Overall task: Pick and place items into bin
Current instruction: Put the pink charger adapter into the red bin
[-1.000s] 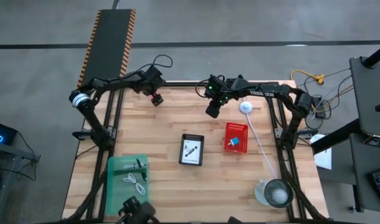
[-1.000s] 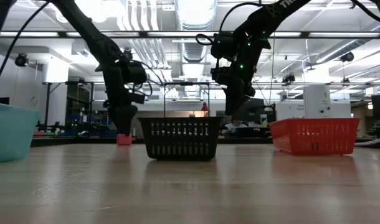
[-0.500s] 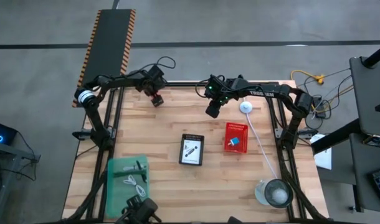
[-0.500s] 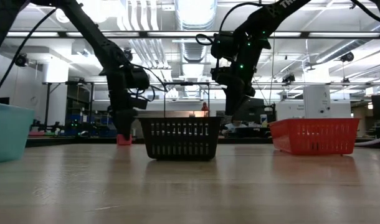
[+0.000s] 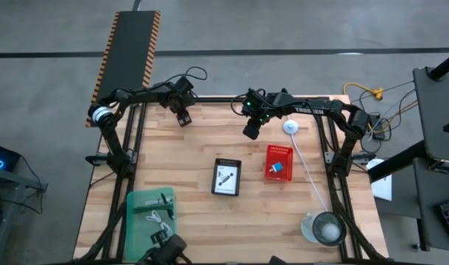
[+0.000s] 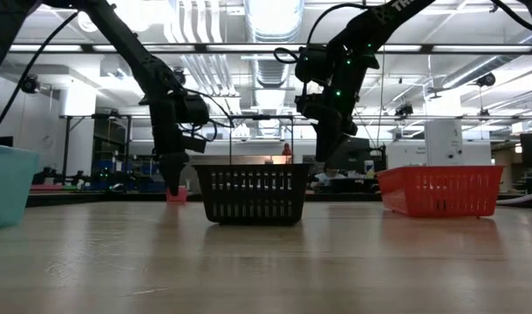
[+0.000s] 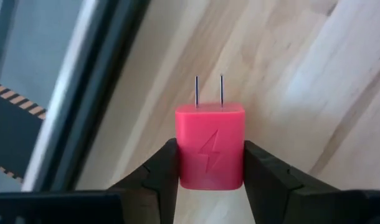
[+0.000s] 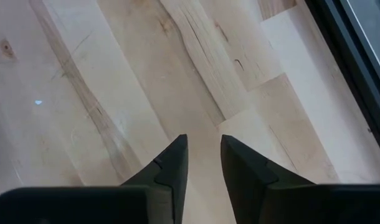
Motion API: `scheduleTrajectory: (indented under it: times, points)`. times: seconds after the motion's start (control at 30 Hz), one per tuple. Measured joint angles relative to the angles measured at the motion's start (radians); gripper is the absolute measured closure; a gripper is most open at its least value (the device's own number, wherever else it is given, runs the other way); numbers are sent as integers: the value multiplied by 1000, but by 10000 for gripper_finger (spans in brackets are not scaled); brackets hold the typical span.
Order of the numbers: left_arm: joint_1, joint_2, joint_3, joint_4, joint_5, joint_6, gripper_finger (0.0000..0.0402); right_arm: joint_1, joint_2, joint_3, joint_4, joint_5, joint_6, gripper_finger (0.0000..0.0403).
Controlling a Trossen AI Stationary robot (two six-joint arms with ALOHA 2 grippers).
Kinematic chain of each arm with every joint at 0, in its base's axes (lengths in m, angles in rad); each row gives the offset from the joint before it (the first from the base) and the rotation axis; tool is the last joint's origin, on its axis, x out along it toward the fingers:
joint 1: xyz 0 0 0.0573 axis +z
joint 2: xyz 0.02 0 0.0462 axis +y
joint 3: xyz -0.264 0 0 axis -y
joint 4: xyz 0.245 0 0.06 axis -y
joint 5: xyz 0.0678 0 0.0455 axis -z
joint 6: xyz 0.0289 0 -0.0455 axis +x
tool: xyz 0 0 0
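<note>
Left gripper (image 7: 210,163) closed on a red plug (image 7: 210,146), one finger (image 7: 154,177) pressed to each side, two metal prongs pointing away over the wooden table (image 5: 195,147). In the high view, left gripper (image 5: 184,118) at the table's far left corner; in the low view, left gripper (image 6: 173,179) hanging just above the tabletop beside a black basket (image 6: 252,193).

Right gripper (image 8: 203,163) with fingers nearly together, a narrow gap between them, nothing held, bare wood beneath. Right gripper (image 5: 251,131) above the far middle of the table.

Black basket (image 5: 227,177) mid-table, red basket (image 5: 278,162) just right of it, green bin (image 5: 151,215) at the near left edge with a white cable (image 5: 161,216) inside.
</note>
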Motion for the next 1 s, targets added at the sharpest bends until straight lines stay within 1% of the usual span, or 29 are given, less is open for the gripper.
scheduleTrajectory:
  times: [0.13,0.2,0.27,0.33,0.4,0.43,0.47,0.5,0.6,0.7,0.77,0.87,0.93,1.0]
  points:
    - [-4,-29,33,-5,3,0,276,0,0,0,0,1,-1,324]
    - [-10,-53,51,1,50,-2,276,0,0,0,0,3,-1,323]
    - [-14,-83,61,11,169,-9,276,0,0,1,6,3,-3,321]
    - [-19,-123,55,53,350,-10,276,1,-7,-8,35,4,-14,319]
    - [-26,-170,27,147,555,-9,276,4,-25,-26,78,7,-20,319]
    - [-30,-193,9,187,637,-8,276,4,-37,-37,106,7,-20,320]
    - [-37,-214,-10,236,698,-8,276,5,-55,-52,140,7,-19,321]
    - [-46,-235,-32,293,734,-9,276,6,-74,-72,184,7,-19,322]
    - [-76,-303,-107,442,755,-11,276,11,-155,-170,381,-1,-15,327]
    - [-108,-362,-180,573,755,-15,276,23,-250,-318,665,-32,-25,330]
    - [-126,-396,-229,681,755,-48,276,25,-304,-430,881,-91,-31,329]
    - [-136,-434,-287,861,757,-115,276,29,-351,-581,1203,-218,-34,324]
    - [-137,-439,-317,961,756,-178,276,29,-365,-653,1370,-281,-34,316]
    - [-141,-433,-335,1023,753,-218,276,29,-367,-698,1473,-304,-36,302]
